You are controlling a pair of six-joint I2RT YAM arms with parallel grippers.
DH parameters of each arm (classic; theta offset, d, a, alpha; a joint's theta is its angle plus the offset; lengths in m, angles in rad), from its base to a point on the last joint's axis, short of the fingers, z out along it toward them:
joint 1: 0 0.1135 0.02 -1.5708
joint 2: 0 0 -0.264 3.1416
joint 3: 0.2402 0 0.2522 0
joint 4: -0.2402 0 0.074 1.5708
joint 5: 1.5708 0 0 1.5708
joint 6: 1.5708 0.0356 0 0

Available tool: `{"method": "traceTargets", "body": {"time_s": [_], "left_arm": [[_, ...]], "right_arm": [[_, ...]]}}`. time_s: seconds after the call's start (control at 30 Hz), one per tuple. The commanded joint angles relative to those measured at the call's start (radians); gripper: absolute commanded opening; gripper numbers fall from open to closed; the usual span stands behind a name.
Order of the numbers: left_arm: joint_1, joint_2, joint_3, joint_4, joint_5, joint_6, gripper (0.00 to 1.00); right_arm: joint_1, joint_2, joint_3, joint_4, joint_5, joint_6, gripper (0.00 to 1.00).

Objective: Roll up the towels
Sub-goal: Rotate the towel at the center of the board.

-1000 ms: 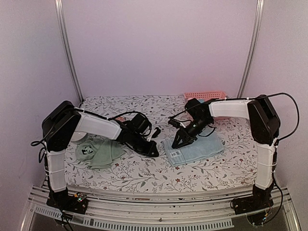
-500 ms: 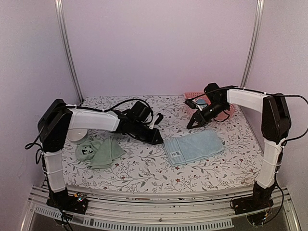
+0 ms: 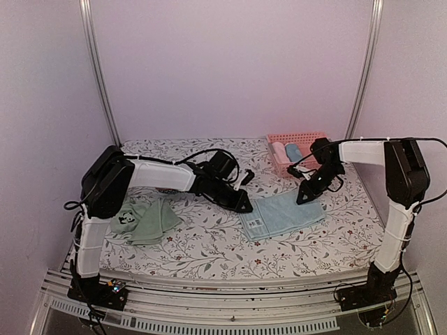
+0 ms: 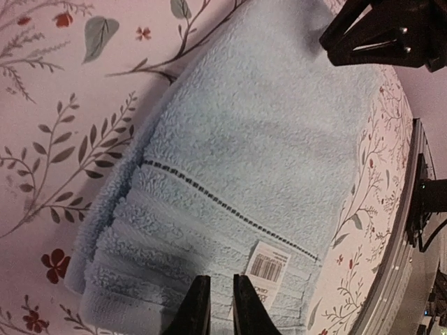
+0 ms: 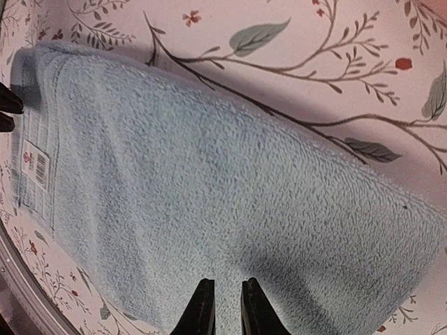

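The top view looks down from high behind the near edge across the whole tabletop (image 3: 209, 258); each wrist view looks closely down on the light blue towel (image 4: 244, 160), which all three share

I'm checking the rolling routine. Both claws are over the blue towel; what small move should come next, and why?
Probably lower the left claw and pinch the end of the blue towel beneath it. The towel lies flat, the right claw hovers over its opposite end, and neither claw visibly holds cloth.
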Motion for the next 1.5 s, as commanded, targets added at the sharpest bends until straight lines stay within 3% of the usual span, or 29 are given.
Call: {"method": "traceTargets", "body": {"time_s": [0.0, 0.23, 0.47, 0.57, 0.67, 0.87, 1.17, 1.3, 1.47], "left_arm": [[-0.019, 0.040, 0.014, -0.070, 0.009, 0.022, 0.15], [0.028, 0.100, 0.054, -0.158, -0.104, 0.003, 0.12], [0.139, 0.177, 0.200, -0.208, -0.124, 0.001, 0.09], [0.158, 0.168, 0.285, -0.259, -0.169, 0.049, 0.11], [0.154, 0.106, 0.281, -0.255, -0.181, 0.089, 0.15], [0.104, -0.033, 0.104, -0.151, -0.148, 0.124, 0.18], [0.031, -0.049, -0.029, -0.189, -0.168, 0.084, 0.15], [0.040, 0.008, -0.008, -0.208, -0.170, 0.078, 0.14], [0.071, 0.096, 0.078, -0.206, -0.171, 0.109, 0.13]], "right_arm": [[-0.033, -0.042, -0.080, 0.047, 0.092, -0.021, 0.15], [-0.050, -0.056, -0.223, 0.081, 0.173, -0.025, 0.14], [0.177, -0.067, -0.210, -0.067, -0.022, -0.113, 0.16], [0.200, -0.069, -0.125, -0.147, -0.253, -0.126, 0.17], [0.197, -0.081, -0.046, -0.190, -0.301, -0.140, 0.18], [0.146, -0.099, -0.011, -0.152, -0.295, -0.128, 0.23], [0.096, -0.039, -0.052, -0.019, -0.084, -0.072, 0.22], [0.094, -0.019, -0.113, 0.039, 0.019, -0.068, 0.22], [0.123, -0.017, -0.200, 0.044, 0.022, -0.086, 0.22]]}}
